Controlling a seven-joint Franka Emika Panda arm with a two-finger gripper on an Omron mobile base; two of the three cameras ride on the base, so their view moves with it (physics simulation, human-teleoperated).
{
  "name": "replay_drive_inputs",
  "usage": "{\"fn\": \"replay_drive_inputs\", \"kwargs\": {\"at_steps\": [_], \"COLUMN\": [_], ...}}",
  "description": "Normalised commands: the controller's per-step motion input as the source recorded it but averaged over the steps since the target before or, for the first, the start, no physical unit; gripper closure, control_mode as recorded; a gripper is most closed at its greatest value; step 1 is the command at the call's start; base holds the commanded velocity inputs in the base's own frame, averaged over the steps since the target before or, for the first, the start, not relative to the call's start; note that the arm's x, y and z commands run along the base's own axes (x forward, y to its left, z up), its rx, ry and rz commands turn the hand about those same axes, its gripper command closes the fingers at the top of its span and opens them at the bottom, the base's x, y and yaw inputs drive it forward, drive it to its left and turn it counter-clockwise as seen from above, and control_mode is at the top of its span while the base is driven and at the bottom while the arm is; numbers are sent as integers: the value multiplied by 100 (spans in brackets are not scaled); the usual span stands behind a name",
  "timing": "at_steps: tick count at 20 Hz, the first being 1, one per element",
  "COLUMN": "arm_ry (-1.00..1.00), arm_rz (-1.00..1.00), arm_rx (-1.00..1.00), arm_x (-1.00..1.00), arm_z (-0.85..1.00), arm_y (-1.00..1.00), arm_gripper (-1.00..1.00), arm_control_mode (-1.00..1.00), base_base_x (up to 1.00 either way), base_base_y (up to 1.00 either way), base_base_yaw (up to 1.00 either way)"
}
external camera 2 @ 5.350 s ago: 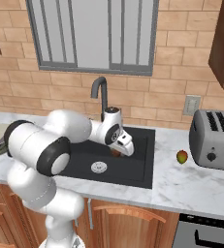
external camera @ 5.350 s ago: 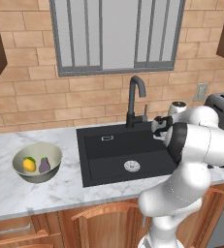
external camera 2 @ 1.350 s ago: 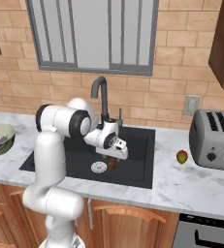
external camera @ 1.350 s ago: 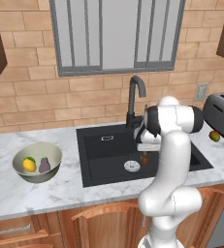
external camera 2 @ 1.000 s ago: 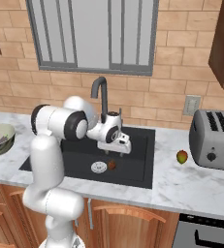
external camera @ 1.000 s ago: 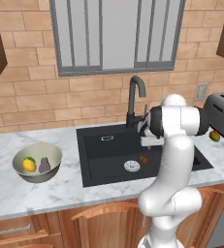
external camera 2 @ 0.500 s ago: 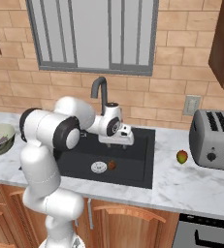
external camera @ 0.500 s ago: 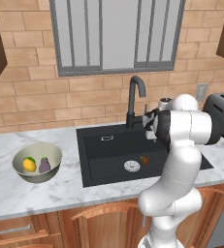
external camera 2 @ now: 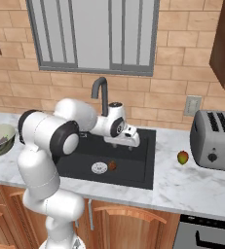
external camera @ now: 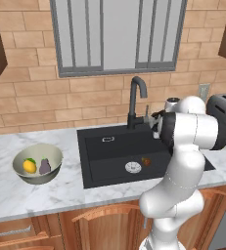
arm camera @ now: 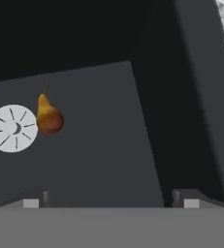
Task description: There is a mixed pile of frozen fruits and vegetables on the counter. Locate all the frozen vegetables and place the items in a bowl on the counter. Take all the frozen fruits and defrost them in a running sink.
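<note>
A small red-brown fruit (arm camera: pixel 48 116) with a yellowish neck lies on the floor of the black sink (external camera: pixel 109 151), right beside the round steel drain (arm camera: pixel 12 128). It also shows as a dark fruit (external camera 2: pixel 112 166) from the right base. My gripper (external camera 2: pixel 132 140) hangs above the sink's right half, open, and nothing sits between its fingertips (arm camera: pixel 36 200). A red, yellow and green oval fruit (external camera 2: pixel 182 157) rests on the counter (external camera 2: pixel 182 182) next to the toaster. The pale bowl (external camera: pixel 51 154) on the left counter holds a yellow-orange piece (external camera: pixel 30 165) and a purple-grey lump (external camera: pixel 45 166).
The tall black curved tap (external camera: pixel 136 97) stands at the back of the sink, close to my hand. A steel toaster (external camera 2: pixel 216 141) sits at the right end of the counter. A brick wall and a window run behind, with wooden cabinets below.
My hand has lifted from low over the drain and moved back and to the right. The red-brown fruit stays on the sink floor beside the drain.
</note>
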Motion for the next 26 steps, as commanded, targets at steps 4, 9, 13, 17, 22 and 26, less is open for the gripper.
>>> {"fn": "replay_drive_inputs", "kwargs": {"at_steps": [4, 9, 13, 17, 22, 26], "arm_ry": [0, 1, 0, 0, 0, 0], "arm_rz": [-17, -19, -19, -21, -11, -7], "arm_rx": [0, 0, 0, 0, 0, 0], "arm_x": [-2, -5, -1, 0, 0, 0], "arm_z": [32, 37, 14, 13, 0, 0], "arm_y": [-31, -28, -41, -41, -44, -46], "arm_gripper": [-100, -100, -100, -100, -100, -100], "arm_control_mode": [-100, -100, -100, -100, -100, -100], "base_base_x": [0, 0, 0, 0, 0, 0], "base_base_y": [0, 0, 0, 0, 0, 0], "base_base_yaw": [0, 0, 0, 0, 0, 0]}}
